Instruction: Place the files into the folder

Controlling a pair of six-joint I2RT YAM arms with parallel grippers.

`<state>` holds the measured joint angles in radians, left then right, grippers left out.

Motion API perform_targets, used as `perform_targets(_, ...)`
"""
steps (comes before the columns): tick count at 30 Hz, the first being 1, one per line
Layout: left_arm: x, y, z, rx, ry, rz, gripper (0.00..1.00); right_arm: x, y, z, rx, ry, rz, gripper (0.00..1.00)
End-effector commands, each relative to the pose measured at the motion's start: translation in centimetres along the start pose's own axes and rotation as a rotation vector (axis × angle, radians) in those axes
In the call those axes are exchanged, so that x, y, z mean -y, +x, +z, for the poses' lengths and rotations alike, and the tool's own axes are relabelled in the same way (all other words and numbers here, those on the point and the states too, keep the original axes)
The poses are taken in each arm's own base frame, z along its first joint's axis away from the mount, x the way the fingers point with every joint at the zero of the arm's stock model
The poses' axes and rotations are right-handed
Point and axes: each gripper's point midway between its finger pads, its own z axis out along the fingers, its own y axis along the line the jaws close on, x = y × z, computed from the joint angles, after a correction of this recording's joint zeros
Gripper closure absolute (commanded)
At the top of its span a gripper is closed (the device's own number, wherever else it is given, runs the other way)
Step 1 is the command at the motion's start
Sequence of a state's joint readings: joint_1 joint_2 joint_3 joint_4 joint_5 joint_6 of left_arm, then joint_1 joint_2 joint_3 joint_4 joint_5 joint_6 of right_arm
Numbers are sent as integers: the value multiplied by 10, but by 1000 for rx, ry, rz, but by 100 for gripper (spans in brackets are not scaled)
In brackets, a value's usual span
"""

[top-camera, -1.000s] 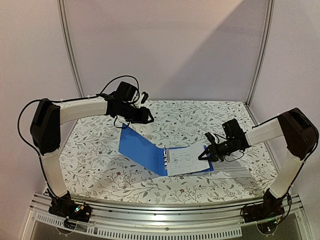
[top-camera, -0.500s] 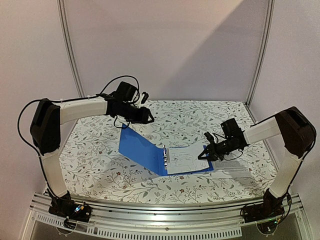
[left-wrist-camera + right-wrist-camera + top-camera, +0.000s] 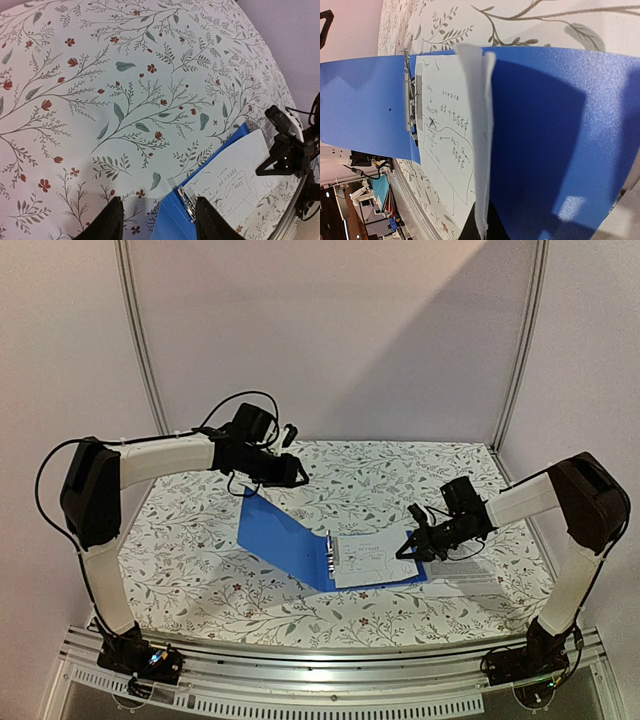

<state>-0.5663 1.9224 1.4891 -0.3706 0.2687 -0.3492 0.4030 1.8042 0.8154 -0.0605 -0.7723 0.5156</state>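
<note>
Files [image 3: 365, 562], thin white paper with faint dark writing and a looping line diagram, lie on the half of the folder [image 3: 280, 535] nearer the right arm. The folder is a smooth, bright blue plastic binder, rectangular and larger than the sheet, spread open near the middle of the bench [image 3: 200, 570]. Its other leaf slants away toward the left arm. A slim metal clip [image 3: 410, 95] runs along the spine, right at the sheet's inner edge.

From above the paper reads as one flat pale rectangle. The right wrist camera shows more. The sheet's outer edge curls up into a narrow strip seen almost edge-on, and it throws a shadow on the finely grained blue plastic beside it.

The right hand [image 3: 405, 545] sits at that outer edge, touching the paper. Its own camera shows that it is pinching the sheet, not spread.

The left hand [image 3: 160, 220] hangs over the far corner of the slanted leaf. Only its own camera shows its two black fingers [image 3: 112, 222] spread wide, with the blue edge and the clip between them. The fingers are not pressed on the plastic.

A white cloth printed with grey-green sprigs and small red flowers covers the bench.
</note>
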Motion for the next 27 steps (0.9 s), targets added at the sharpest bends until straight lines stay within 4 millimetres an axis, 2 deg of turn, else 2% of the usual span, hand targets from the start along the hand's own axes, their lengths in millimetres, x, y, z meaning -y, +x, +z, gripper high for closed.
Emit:
perform_targets(1,-8,2,2,-1,-1,-16,51,0,-2,3,-10,-3,-3,98)
perform_targets(20,-9,6,6,-19,10,-24,50,0,-3,6,-15,-10,10,95)
perform_targets(27,-9,7,7,-23,9,-25,50,1,-4,3,-16,14,6,88)
